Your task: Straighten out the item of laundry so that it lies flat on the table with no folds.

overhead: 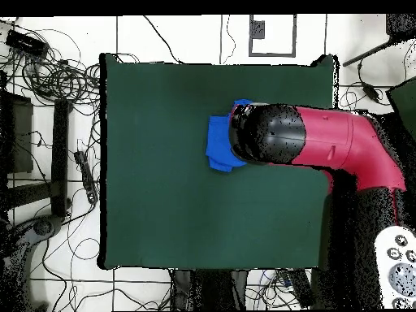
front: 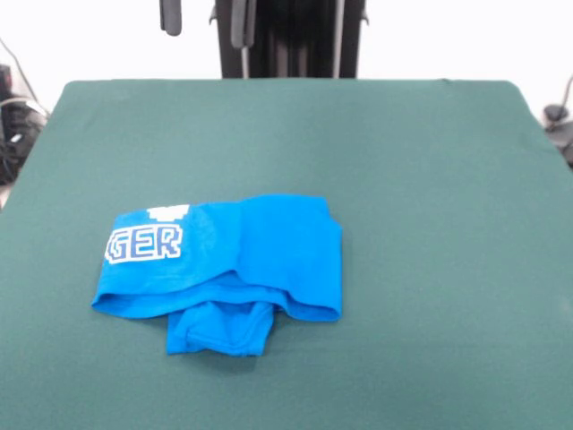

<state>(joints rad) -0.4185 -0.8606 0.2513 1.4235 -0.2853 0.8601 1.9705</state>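
Shirt: the blue T-shirt (front: 224, 269) lay bunched on the near left part of the table (front: 430, 179), folded over so only "GER" showed. It looked not yet flat.
Gripper: its tips (front: 206, 22) hung at the far top edge, pulled back, likely leaving the shirt alone. They were open.
Overhead view: the red arm (overhead: 325, 146) hid most of the shirt.

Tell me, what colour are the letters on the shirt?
Dark blue with a white outline, on the bright blue T-shirt. The front view shows them best.
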